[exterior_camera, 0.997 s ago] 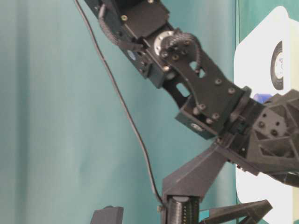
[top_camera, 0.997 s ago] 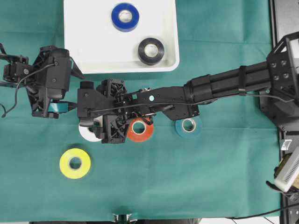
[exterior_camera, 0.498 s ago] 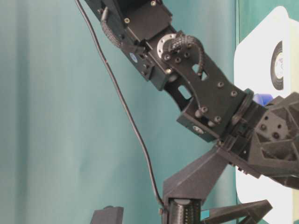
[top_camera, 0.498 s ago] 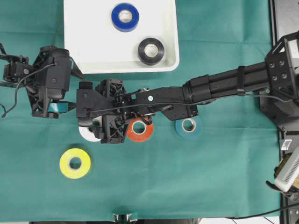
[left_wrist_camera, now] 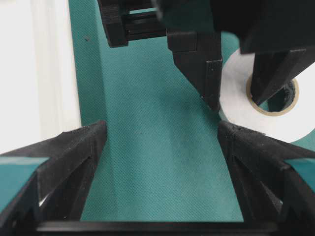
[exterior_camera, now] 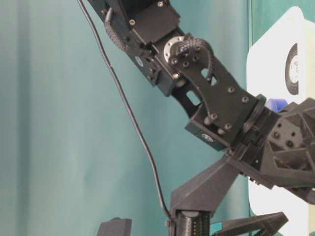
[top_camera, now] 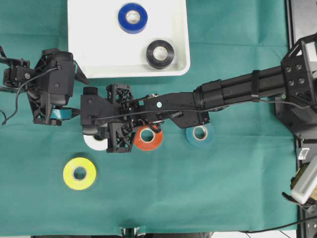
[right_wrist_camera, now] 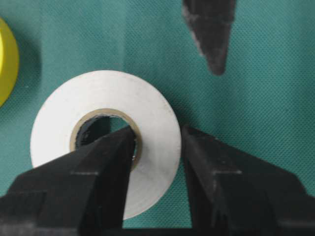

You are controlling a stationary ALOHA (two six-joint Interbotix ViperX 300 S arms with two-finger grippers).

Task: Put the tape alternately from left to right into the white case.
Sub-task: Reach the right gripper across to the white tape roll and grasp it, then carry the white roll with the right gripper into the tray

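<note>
The white case (top_camera: 79, 49) at the top holds a blue tape roll (top_camera: 132, 18) and a black one (top_camera: 160, 53). On the green cloth lie white (top_camera: 94, 143), red (top_camera: 148, 139), teal (top_camera: 200, 134) and yellow (top_camera: 79, 173) rolls. My right gripper (right_wrist_camera: 158, 135) is shut on the white roll (right_wrist_camera: 98, 93): one finger sits inside its core, the other against its outer wall. The roll rests flat on the cloth. My left gripper (left_wrist_camera: 161, 130) stands open over bare cloth just left of the white roll (left_wrist_camera: 236, 103), holding nothing.
The case's rim (left_wrist_camera: 29, 73) lies close on the left in the left wrist view. A left finger tip (right_wrist_camera: 211, 34) shows just beyond the white roll. The yellow roll's edge (right_wrist_camera: 6, 59) is at the far left. Black equipment (top_camera: 302, 74) stands at the right.
My right gripper's jaws have closed from wide open onto the white roll's wall. The right arm shifted only slightly. The left arm has not moved.
</note>
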